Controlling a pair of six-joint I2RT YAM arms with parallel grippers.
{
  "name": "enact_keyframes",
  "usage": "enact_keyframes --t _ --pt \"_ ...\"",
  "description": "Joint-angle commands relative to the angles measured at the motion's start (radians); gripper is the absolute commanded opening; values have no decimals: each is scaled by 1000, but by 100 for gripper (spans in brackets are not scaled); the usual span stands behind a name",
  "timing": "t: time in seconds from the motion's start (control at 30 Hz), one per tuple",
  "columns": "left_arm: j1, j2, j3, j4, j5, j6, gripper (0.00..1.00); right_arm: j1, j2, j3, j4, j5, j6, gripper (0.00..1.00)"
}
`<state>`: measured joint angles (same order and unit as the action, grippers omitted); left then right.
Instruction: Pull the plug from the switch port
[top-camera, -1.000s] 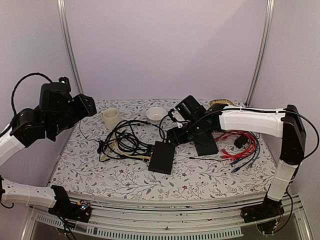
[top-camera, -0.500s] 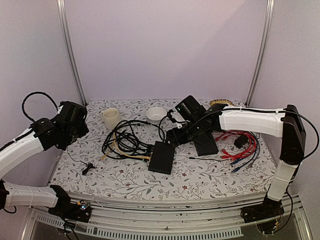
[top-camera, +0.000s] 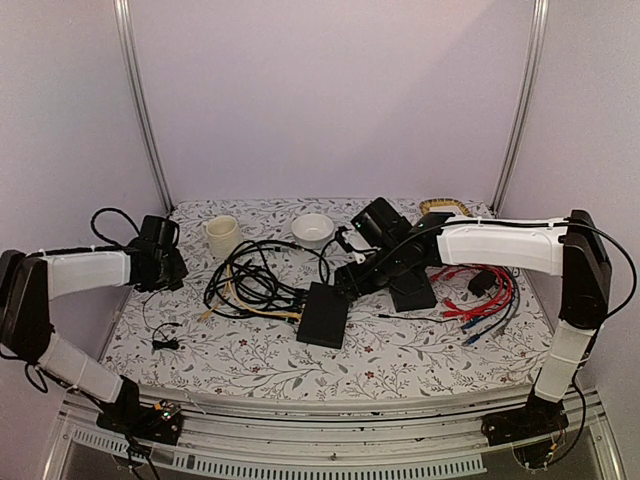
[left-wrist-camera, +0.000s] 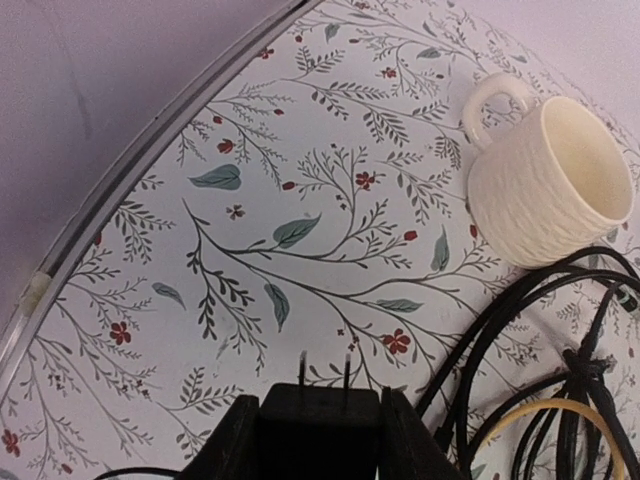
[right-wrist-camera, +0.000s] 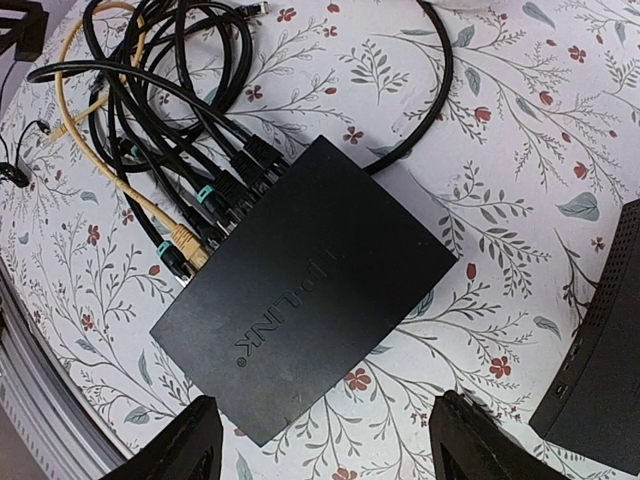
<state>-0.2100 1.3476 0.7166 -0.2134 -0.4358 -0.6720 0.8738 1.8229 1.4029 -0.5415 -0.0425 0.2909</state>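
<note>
Our left gripper (left-wrist-camera: 318, 402) clamps a black two-prong power adapter (left-wrist-camera: 320, 440). It has swung down from high up to the table's (top-camera: 400, 352) left edge, near the mug (left-wrist-camera: 545, 180), with its thin cord (top-camera: 160, 342) apparently free. Our right gripper (right-wrist-camera: 325, 432) hangs wide open over the switch (right-wrist-camera: 300, 300) mid-table, whose network cables (right-wrist-camera: 215, 190) remain plugged in.

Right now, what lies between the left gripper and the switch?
In the top view, a tangle of black cables with one yellow cable lies between the left gripper and the switch. The gripper is shut on a black two-prong adapter.
</note>
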Motion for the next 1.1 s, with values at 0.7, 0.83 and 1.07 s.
enact_keyframes --t 0.7,0.83,1.07 --pt "164 405 251 22 263 -24 62 -17 21 -14 8 -18 -9 75" --pt "164 363 244 15 276 -47 69 -17 26 -10 18 -19 -3 75" --pt "157 148 146 56 321 -169 71 -19 10 -30 58 -45 29 75"
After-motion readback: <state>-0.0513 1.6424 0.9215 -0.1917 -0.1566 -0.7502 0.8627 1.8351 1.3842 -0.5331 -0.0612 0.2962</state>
